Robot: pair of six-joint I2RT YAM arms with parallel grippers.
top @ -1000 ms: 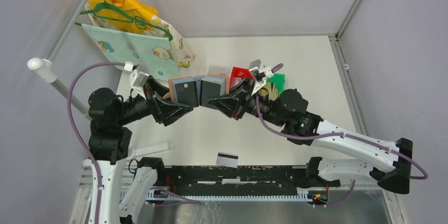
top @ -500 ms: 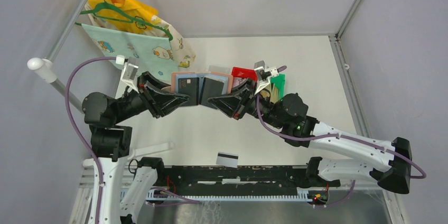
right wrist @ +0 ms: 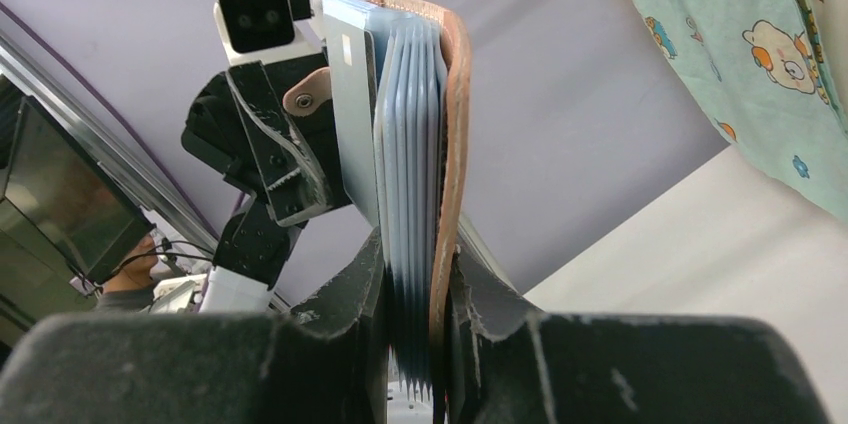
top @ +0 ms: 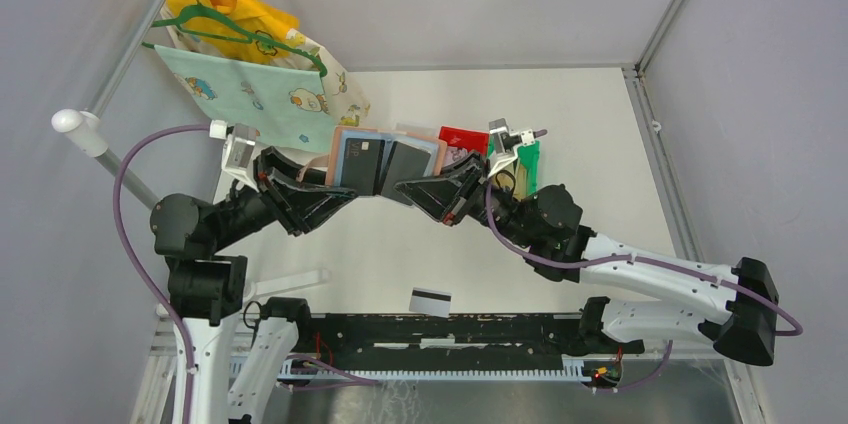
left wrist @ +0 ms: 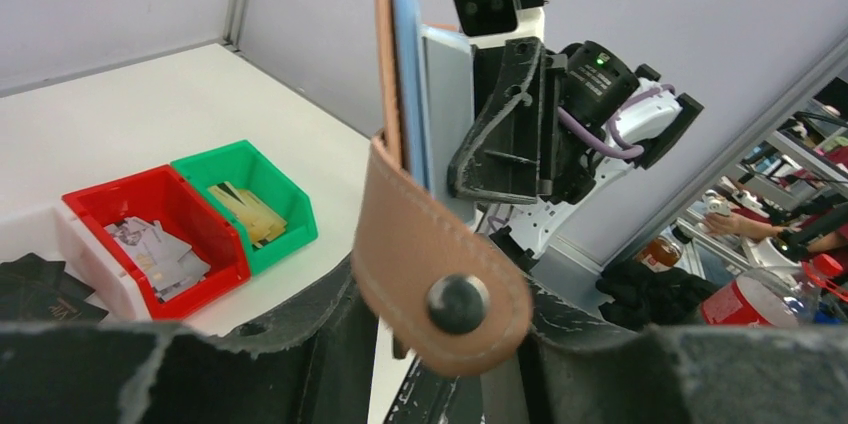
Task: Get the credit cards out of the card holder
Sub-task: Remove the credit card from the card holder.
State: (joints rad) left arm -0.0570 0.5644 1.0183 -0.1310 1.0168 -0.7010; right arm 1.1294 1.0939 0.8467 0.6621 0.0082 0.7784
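Observation:
The reddish-brown card holder hangs open in the air between both grippers. My right gripper is shut on its right half; the brown cover and a stack of light blue pockets sit between the fingers of the right gripper. My left gripper is partly open around the left half, where a dark card shows in a pocket. In the left wrist view the snap tab fills the gap of the left gripper. One white credit card with a black stripe lies on the table near the arm bases.
A red bin and a green bin, both holding cards, stand behind the holder. Printed cloths on a green hanger hang from a rail at the back left. Grey walls close in the table.
The left gripper has moved up onto the holder's left half and its jaws have narrowed around it. Both arms and the holder have turned slightly.

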